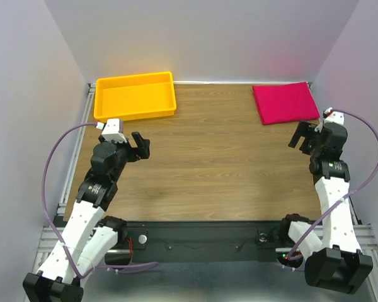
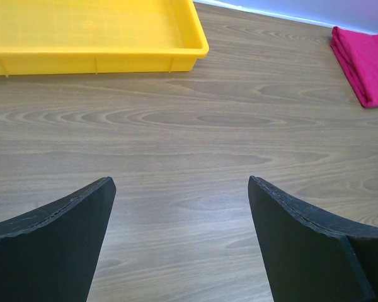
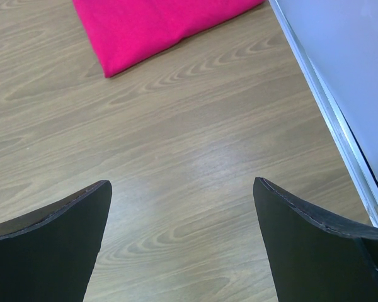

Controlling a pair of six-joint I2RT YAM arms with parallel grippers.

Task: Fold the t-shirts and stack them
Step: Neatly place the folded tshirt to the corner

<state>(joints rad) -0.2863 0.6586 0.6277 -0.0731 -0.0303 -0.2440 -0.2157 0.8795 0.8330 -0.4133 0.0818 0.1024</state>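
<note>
- Nearest the lens in each wrist view are that arm's own dark fingers; the right tool [image 3: 182, 182] stands spread wide with only bare table [image 3: 195, 145] between its fingers; the left tool [image 2: 180, 182] is spread just as wide and grips nothing.
- The t-shirt [image 1: 285, 102] lies as a neat crimson-pink rectangle at the far right corner of the table, flat and square-edged; whether it is one shirt or several stacked, I cannot tell.
- Its long axis runs roughly across the table, left to right and a little skewed; a long edge faces the arms.
- From the right tool the cloth lies ahead and somewhat to the left, near but not touching; its near corner shows at the top of that wrist view.
- The right arm is plainly the nearer; the left tool sits over the table's left side, near the yellow tray [image 1: 135, 114] and well apart from the shirt, which shows only at the right edge of its wrist view.
- Judging from this, any move on the shirt belongs to the right arm: a short reach forward and leftward; no unfolded shirt shows in any view.
</note>
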